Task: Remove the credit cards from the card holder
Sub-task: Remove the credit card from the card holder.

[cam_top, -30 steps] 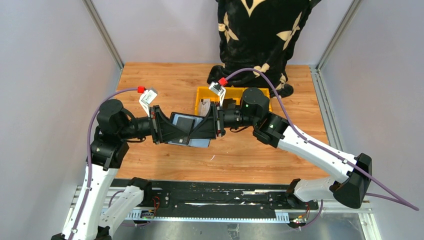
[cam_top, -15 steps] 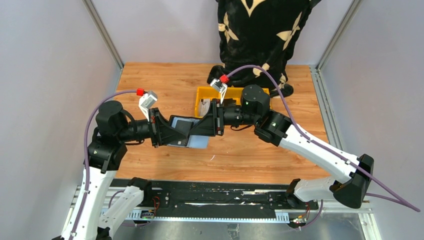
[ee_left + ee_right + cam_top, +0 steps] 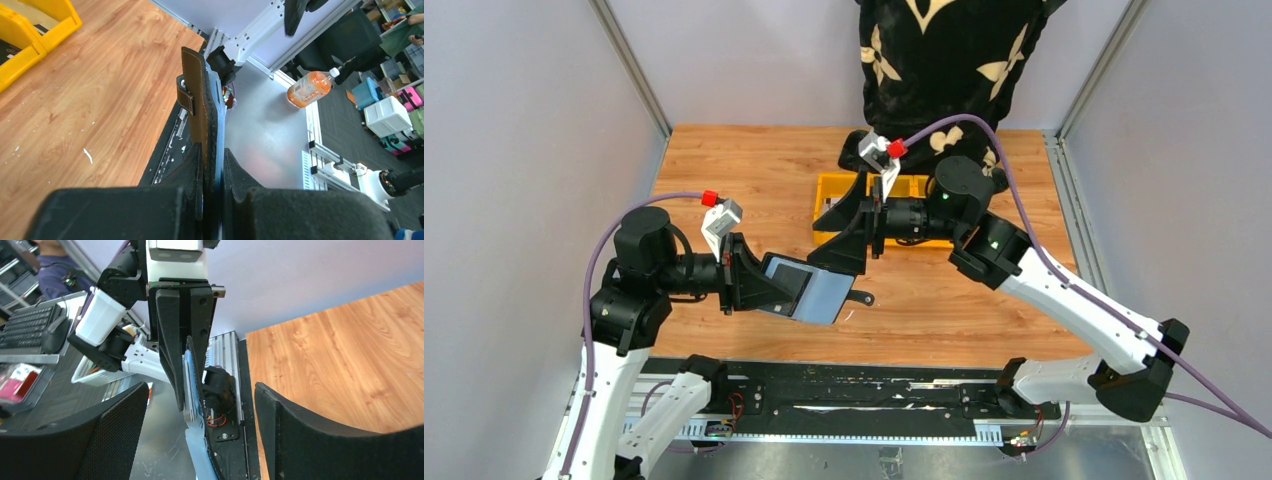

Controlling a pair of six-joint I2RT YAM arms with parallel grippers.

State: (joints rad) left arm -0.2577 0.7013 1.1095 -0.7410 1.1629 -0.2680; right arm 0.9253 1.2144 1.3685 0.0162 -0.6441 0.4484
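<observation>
My left gripper (image 3: 769,285) is shut on the black card holder (image 3: 786,270) and holds it edge-up above the near part of the table. The holder's grey-blue inner sleeve (image 3: 824,295) faces the camera and its snap tab (image 3: 859,297) sticks out to the right. In the left wrist view the card holder (image 3: 200,95) stands edge-on between my fingers. My right gripper (image 3: 849,240) is open, just beyond the holder and apart from it. In the right wrist view the holder (image 3: 192,375) hangs between my wide-open fingers (image 3: 310,435), with pale card edges (image 3: 188,407) showing.
A yellow bin (image 3: 829,185) stands on the wooden table behind the right gripper; it also shows in the left wrist view (image 3: 35,30). A black patterned cloth hangs at the far edge. A black rail (image 3: 854,385) runs along the near edge.
The right gripper has let go of the holder and drawn back toward the yellow bin. The left gripper has brought the holder nearer and lower.
</observation>
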